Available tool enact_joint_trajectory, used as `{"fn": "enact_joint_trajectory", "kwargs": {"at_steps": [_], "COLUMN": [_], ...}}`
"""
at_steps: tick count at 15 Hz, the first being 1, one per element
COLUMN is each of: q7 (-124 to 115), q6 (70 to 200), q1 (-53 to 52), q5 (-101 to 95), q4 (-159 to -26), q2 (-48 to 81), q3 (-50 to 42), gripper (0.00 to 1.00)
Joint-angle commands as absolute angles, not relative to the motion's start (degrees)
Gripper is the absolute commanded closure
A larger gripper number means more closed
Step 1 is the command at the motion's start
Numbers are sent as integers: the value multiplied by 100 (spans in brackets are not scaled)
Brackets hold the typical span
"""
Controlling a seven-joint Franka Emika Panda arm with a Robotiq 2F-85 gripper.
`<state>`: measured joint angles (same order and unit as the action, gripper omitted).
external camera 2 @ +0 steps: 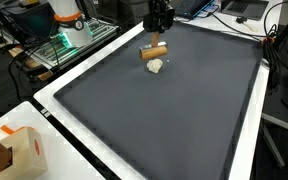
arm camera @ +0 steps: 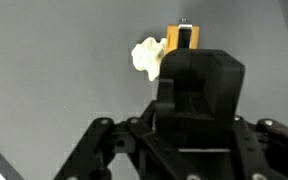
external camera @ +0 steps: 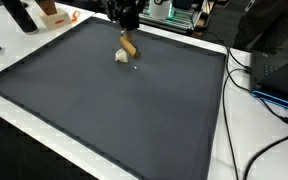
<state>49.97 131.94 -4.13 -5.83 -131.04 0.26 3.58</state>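
Wooden hand roller held above mat: small tan roller near the mat edge on the arm's side, about midway along that edge, seen in both exterior views.
Mat (external camera 2: 164,110): dark flat sheet covering most of the white table (external camera 2: 54,100). It is the largest item here.
Gripper (external camera 2: 157,36): hangs over the same mat edge, holding the roller. In the wrist view its own housing hides the fingers, so I cannot tell how far it is open.
Roller handling: judged stiff, light and not fragile, with dry, non-slip faces. Take hold across the handle that stands up from the roller.
White lump (external camera 2: 156,66): small crumpled piece on the mat, below the held roller. Judged soft — keep the fingers off it.
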Motion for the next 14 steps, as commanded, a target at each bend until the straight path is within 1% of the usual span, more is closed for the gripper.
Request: {"fn": "enact_joint_trajectory", "kwargs": {"at_steps": [1,14], "q7": [5102,5060], "q6": [13476,13794], "q1": [-334,-224], "q5": [-696,-859], "q4": [-13263,-13248], "q2": [-2,247], "q3": [309,250], "gripper": [76,76]}}
